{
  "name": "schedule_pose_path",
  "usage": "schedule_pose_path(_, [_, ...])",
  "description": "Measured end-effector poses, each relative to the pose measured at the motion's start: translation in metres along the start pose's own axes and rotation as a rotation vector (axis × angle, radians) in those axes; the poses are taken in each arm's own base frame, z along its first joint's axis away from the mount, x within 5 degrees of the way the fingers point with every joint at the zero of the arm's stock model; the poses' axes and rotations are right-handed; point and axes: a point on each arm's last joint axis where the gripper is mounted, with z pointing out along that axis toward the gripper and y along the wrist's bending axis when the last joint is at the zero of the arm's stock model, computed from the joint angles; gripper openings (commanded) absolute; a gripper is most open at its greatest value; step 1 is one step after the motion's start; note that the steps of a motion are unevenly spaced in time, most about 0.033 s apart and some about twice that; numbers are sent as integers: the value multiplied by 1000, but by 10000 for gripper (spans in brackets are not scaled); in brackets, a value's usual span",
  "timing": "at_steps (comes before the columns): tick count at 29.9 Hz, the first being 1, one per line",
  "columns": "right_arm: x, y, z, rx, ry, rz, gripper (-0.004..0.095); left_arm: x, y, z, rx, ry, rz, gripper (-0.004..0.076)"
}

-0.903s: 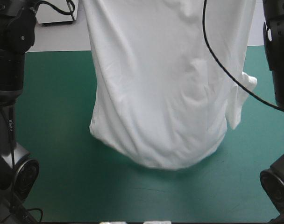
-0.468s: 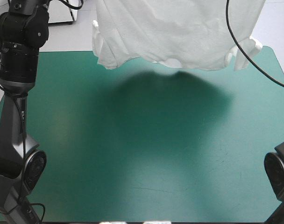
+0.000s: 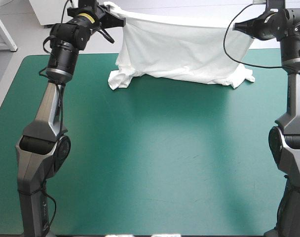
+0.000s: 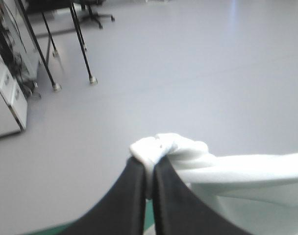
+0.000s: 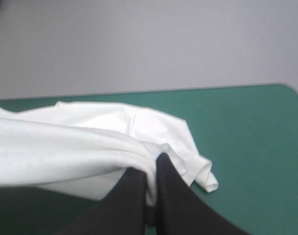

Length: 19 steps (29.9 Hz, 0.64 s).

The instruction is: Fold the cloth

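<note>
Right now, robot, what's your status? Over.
Left tool shut on the T-shirt. Right tool shut on it too. T-shirt stretched between, lower edge on the table. Nothing seen in the way.

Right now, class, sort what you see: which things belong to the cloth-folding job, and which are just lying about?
Part of the job:
T-shirt, held up at the table's far edge, its lower edge on the cover
left gripper, shut on one corner
right gripper, shut on the other

Just there:
teal-green cover; no loose items show on it

Light: bright, even.
Shadow: faint, soft, on the teal-green table cover beside the white short-sleeved T-shirt.
Glare: T-shirt folds bleached.
</note>
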Motion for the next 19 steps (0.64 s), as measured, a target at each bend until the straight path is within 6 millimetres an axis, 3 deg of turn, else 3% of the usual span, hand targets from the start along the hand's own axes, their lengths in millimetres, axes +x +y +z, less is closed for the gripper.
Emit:
schedule_pose_path(4, [17, -6, 29, -67, 128, 17, -17, 42, -2, 30, 3, 199, -61, -9])
schedule_pose_path(7, [24, -7, 41, -105, 166, 21, -17, 65, -4, 36, 6, 352, -70, -9])
schedule_pose_path(10, [34, -5, 49, -138, 220, 33, -17, 75, -4, 34, 0, 459, -66, -9])
schedule_pose_path(19, [96, -8, 61, -135, 505, 87, -15, 94, 1, 24, -56, 672, -30, -9])
